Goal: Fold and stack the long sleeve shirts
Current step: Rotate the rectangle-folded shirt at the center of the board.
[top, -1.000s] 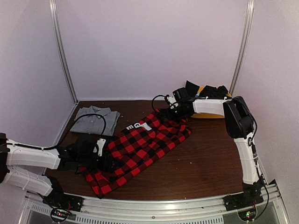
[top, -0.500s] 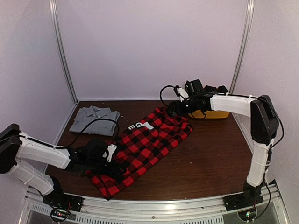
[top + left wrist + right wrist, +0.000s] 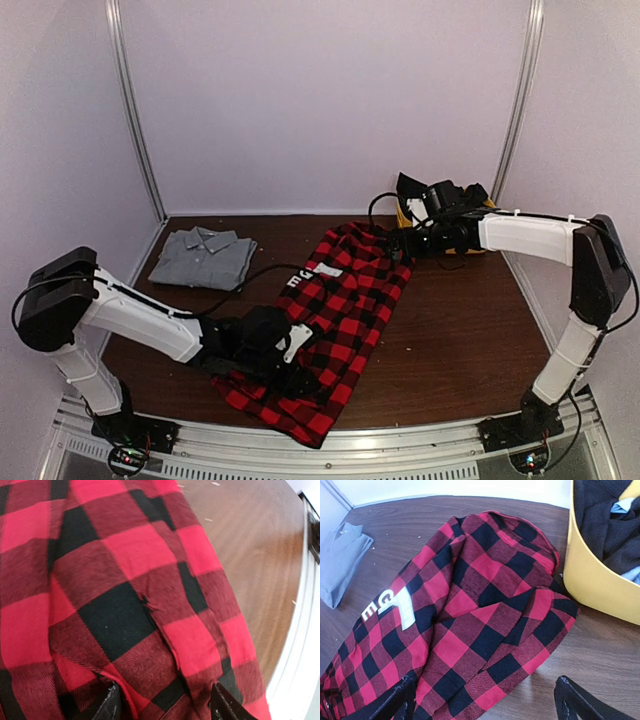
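The red-and-black flannel shirt (image 3: 345,300) lies crumpled lengthwise on the middle of the table, its white neck label (image 3: 325,270) facing up. My left gripper (image 3: 298,378) sits low on the shirt's near end, and its fingers (image 3: 112,705) hold a bunch of the flannel (image 3: 125,580) between them. My right gripper (image 3: 402,243) hovers open over the shirt's far right edge (image 3: 480,610), its jaws spread wide and empty. The grey collared shirt (image 3: 205,258) lies folded at the back left and shows in the right wrist view (image 3: 340,560).
A yellow bin (image 3: 600,590) holding dark clothes (image 3: 605,520) stands at the back right, just beyond the flannel and mostly behind my right arm in the top view. Bare brown table (image 3: 450,340) lies to the right of the shirt. Metal rails frame the table's back corners.
My left gripper has dragged the shirt's near end to the right and toward the front edge. My right gripper has moved right, and the shirt's far end stayed about where it was.
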